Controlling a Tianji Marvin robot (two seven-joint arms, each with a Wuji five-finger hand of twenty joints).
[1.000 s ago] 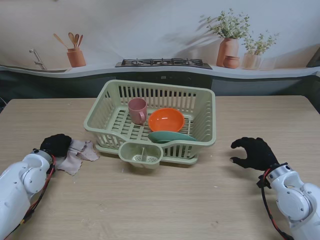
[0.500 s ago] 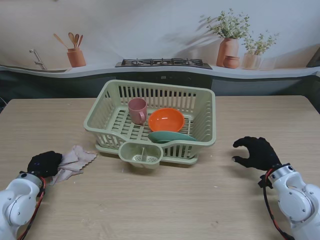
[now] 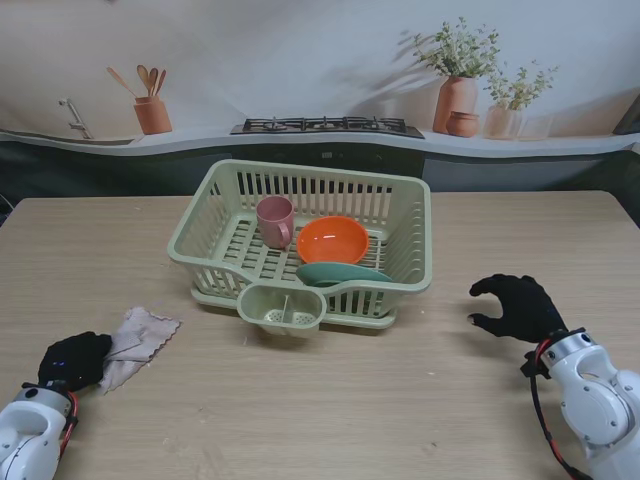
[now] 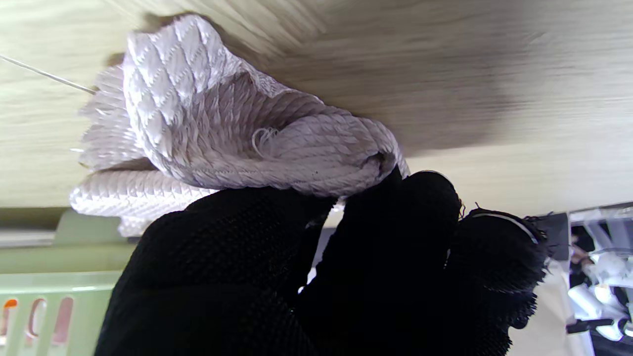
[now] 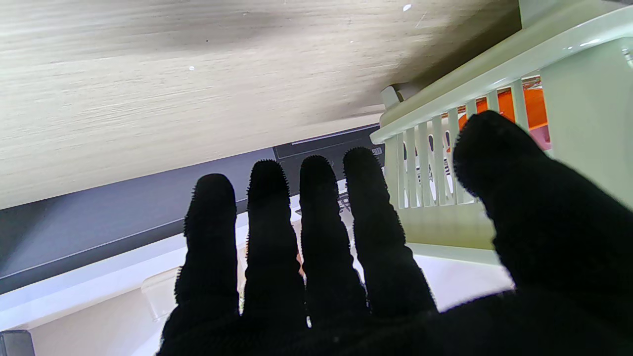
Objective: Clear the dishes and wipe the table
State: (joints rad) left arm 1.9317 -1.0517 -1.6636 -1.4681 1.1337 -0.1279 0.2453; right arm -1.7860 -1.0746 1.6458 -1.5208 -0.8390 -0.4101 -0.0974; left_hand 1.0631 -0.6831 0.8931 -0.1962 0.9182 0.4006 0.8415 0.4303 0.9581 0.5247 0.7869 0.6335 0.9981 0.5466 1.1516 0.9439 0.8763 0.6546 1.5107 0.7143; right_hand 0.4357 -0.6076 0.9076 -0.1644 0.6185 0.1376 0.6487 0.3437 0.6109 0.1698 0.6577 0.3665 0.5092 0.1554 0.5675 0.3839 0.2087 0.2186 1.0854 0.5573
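Note:
My left hand in its black glove is shut on one end of a pale pink cloth that trails on the table at the near left. In the left wrist view the bunched cloth is pinched between the gloved fingers. A green dish rack in the middle of the table holds a pink cup, an orange bowl and a teal plate. My right hand hovers open to the right of the rack, holding nothing; its fingers are spread.
The rack's small cutlery cup juts toward me. Behind the table's far edge is a counter with a stove, a utensil pot and potted plants. The rack wall is close beside my right hand.
My left hand has pulled back toward me and to the left, dragging the cloth along the table. The right hand has drifted slightly to the right.

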